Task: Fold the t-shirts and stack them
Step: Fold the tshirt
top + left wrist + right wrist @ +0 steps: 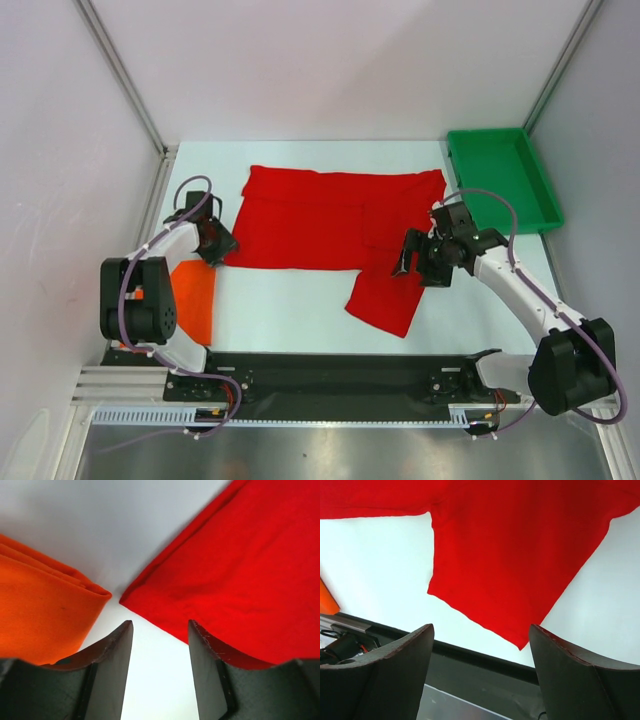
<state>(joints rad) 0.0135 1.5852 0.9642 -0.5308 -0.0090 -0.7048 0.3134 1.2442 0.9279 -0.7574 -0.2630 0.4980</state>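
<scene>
A bright red t-shirt lies spread across the middle of the white table, with one sleeve reaching toward the near edge. A folded orange t-shirt lies at the near left, apart from the red one. My left gripper hovers low at the red shirt's near-left corner. It is open, with only bare table between its fingers and the orange t-shirt to its left. My right gripper hangs above the sleeve. This gripper stands wide open and holds nothing.
A green plastic tray sits at the back right corner. A black rail runs along the near edge and also shows as a black rail under the right gripper. White walls enclose the table on three sides.
</scene>
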